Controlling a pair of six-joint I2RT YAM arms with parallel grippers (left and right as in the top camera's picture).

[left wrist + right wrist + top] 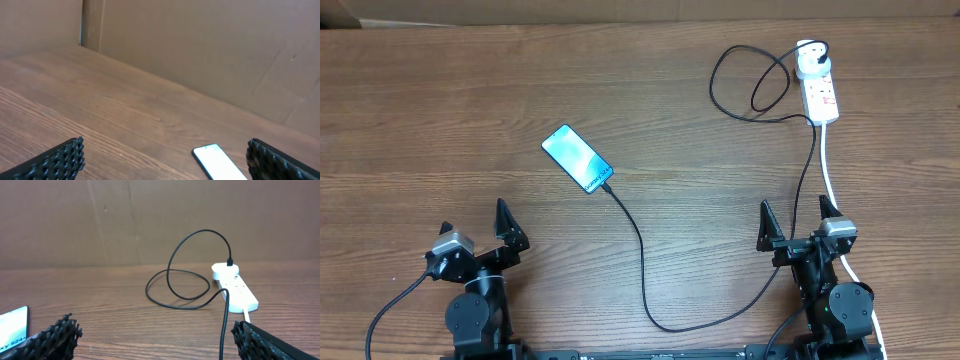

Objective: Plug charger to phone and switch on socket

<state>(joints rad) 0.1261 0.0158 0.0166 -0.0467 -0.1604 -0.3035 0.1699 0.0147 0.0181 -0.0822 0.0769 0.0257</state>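
Observation:
The phone (577, 158) lies slanted at mid table with its screen glowing blue-teal; it also shows in the left wrist view (219, 162) and at the edge of the right wrist view (13, 325). The black charger cable (642, 262) runs from the phone's lower end, loops across the table and ends at the round white adapter (810, 52) seated in the socket strip (820, 92), which also shows in the right wrist view (237, 292). My left gripper (481, 232) is open and empty near the front left. My right gripper (794, 225) is open and empty at front right, the cable passing below its fingers.
A brown cardboard wall (160, 220) stands behind the wooden table (440, 110). The strip's thick white cord (830, 175) trails toward the right arm's base. Cable loops (750, 85) lie left of the strip.

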